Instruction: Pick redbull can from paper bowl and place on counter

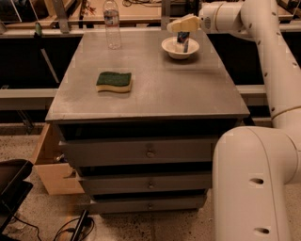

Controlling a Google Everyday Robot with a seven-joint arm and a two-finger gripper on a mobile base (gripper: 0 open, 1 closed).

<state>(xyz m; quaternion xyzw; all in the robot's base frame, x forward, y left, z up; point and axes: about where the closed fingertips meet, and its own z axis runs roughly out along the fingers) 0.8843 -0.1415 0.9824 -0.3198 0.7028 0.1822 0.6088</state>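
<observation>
Observed redbull can (183, 43) upright inside paper bowl (167, 46), base down in the bowl's well, silver top above the rim. Not yet out of the bowl.

Located gripper (184, 24) directly above the paper bowl, cream-coloured tip down at the can's top and overlapping it in this view. Unable to tell whether clamped on the can or released. Traced white arm (273, 52) from the gripper away to the right of the paper bowl, then downward past the counter's right edge to a large white link, well nearer the camera than the bowl.

Found paper bowl resting on counter (160, 92), on the grey metal top's far right part, near the back edge.

Logged water bottle (111, 23) left of the paper bowl: clear, upright, well apart from it, close to the same back edge. Logged sponge (114, 81) left of the paper bowl and nearer the camera: lying flat, green face up over yellow, well apart from both bowl and bottle.

Noted drawer fronts (117, 151) below the paper bowl's level, on the cabinet's camera-facing side, stacked three high, each with a round knob at its middle. Noted light wooden workbench (136, 8) behind the paper bowl, past the counter's back edge. Noted light wooden box (54, 174) low and far to the left of the paper bowl, down on the speckled floor (164, 228) beside the cabinet.
</observation>
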